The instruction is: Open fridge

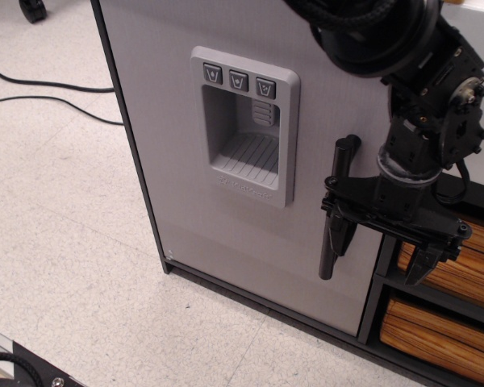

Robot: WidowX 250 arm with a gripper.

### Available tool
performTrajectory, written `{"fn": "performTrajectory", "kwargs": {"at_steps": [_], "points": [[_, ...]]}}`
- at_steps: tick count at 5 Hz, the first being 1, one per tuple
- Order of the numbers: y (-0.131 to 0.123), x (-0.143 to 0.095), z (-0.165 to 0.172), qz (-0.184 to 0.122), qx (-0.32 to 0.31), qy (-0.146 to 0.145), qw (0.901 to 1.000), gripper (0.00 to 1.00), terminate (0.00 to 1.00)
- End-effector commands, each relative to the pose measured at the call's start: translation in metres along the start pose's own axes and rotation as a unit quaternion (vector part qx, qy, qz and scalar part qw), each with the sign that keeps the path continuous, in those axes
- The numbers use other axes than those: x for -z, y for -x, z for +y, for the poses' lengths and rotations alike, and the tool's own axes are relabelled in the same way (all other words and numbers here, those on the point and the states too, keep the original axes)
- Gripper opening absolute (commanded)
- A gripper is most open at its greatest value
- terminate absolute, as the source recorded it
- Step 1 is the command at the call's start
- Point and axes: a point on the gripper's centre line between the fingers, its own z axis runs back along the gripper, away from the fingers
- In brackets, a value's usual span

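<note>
The fridge [226, 121] is seen standing on the pale floor [64, 242], and its light grey door is shut. A grey dispenser recess [246, 125] with three small buttons is set in the middle of the door. To the right of the recess, a black bar handle [339, 161] is fixed upright on the door. The tool [379, 242] is held wide open at the lower part of the handle. One finger [336, 234] is placed right against the handle, and the other finger [423, 262] is kept well to the right of it. Nothing is gripped. Wooden drawer fronts [444, 322] are seen to the right of the fridge door. Black cables [40, 89] are laid on the floor to the left of the fridge.
</note>
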Motion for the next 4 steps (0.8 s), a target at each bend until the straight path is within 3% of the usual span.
{"fn": "performTrajectory", "kwargs": {"at_steps": [1,4], "points": [[0.000,0.000,0.000,0.000,0.000,0.000,1.0000,1.00,0.00],[-0.031,-0.030,0.069,-0.097,-0.033,-0.041,0.9939,1.00,0.00]]}}
